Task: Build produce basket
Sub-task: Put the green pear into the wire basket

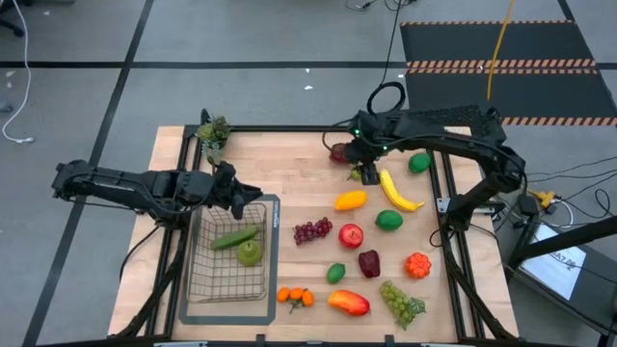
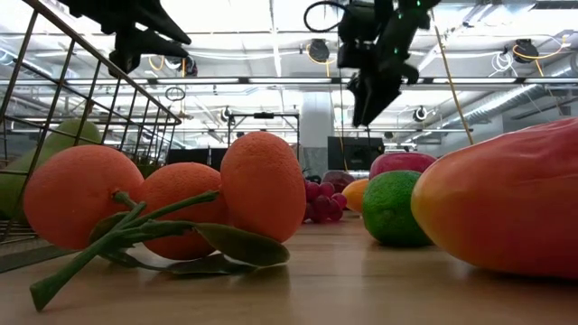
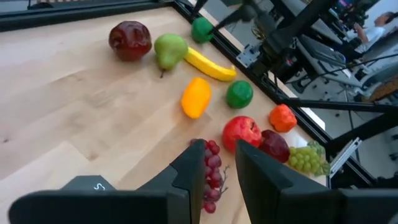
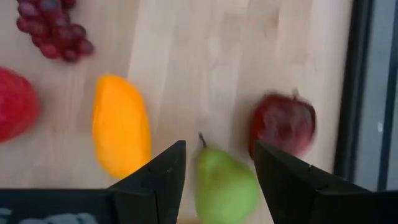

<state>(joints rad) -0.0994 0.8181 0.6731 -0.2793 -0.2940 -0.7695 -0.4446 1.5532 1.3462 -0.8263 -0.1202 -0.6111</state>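
Right wrist view: right gripper (image 4: 214, 171) fingers, parted and empty, straddle the green pear (image 4: 225, 186) (dark apple (image 4: 283, 123) at 2 o'clock); next, clench and carry to the basket (image 1: 228, 262).

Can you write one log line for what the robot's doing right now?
right gripper: open above green pear | left gripper: empty, over basket | basket: cucumber, apple

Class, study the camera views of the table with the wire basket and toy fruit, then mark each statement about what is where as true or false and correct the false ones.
1. The basket holds a cucumber and a green fruit. True.
2. The right gripper hangs open above a green pear. True.
3. The banana lies inside the basket. False: it lies on the table.
4. The purple grapes are in the left gripper. False: it holds nothing; they lie on the table.
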